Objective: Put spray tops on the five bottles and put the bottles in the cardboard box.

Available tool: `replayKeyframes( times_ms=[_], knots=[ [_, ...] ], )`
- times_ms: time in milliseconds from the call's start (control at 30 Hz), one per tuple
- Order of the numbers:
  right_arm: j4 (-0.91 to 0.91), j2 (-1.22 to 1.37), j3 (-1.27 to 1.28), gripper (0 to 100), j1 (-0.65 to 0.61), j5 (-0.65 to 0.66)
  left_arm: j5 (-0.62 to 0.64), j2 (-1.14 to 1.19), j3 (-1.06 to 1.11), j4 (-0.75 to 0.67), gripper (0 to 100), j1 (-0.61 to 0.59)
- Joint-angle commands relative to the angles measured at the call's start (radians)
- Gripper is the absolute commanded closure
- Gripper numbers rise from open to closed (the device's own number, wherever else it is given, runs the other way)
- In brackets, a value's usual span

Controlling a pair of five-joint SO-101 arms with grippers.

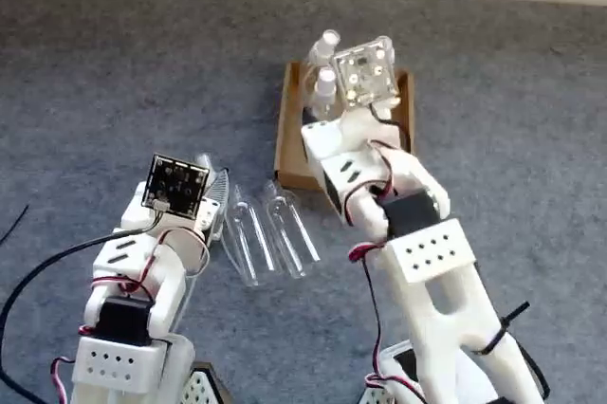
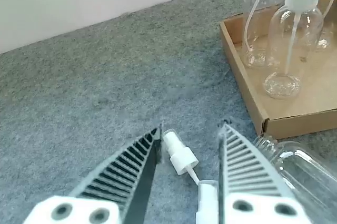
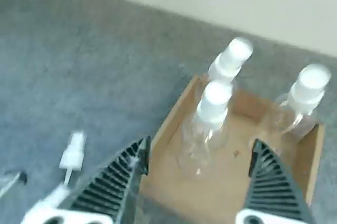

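My left gripper (image 2: pixel 190 129) is open low over the carpet, with a white spray top (image 2: pixel 179 158) lying between its fingers, untouched. A second spray top (image 2: pixel 207 203) lies just behind it. Two clear bottles (image 1: pixel 248 233) (image 1: pixel 289 229) without tops lie side by side on the carpet beside the left arm. My right gripper (image 3: pixel 200 150) hangs open above the cardboard box (image 3: pixel 168 124), holding nothing. Three capped bottles stand upright in the box (image 1: pixel 285 138): one close under the gripper (image 3: pixel 213 113), one behind it (image 3: pixel 229 61) and one to the side (image 3: pixel 303 98).
Grey carpet (image 1: pixel 114 72) covers the whole work surface, with a pale wall along the far edge. A loose spray top (image 3: pixel 71 155) lies on the carpet outside the box. A black cable (image 1: pixel 38 271) runs off the left arm.
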Motion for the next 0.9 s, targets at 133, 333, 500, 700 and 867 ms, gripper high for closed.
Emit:
replayKeyframes(
  times_ms=[133,333,500,700,867],
  knots=[
    [0.280,0.033,-0.022,75.7,-0.174,0.014,-0.005,-0.002,-0.007,-0.029,84,-0.022],
    [0.288,0.196,-0.028,75.7,-0.288,0.006,-0.005,-0.012,-0.007,-0.025,84,-0.022],
    [0.275,0.318,-0.079,75.7,-0.291,0.005,-0.005,-0.012,-0.007,-0.023,85,-0.024],
    [0.274,0.429,-0.093,75.7,-0.291,-0.008,-0.006,-0.012,-0.007,-0.023,85,-0.022],
    [0.271,0.501,-0.111,75.7,-0.291,-0.061,-0.006,-0.012,-0.007,-0.023,85,-0.022]
  ],
)
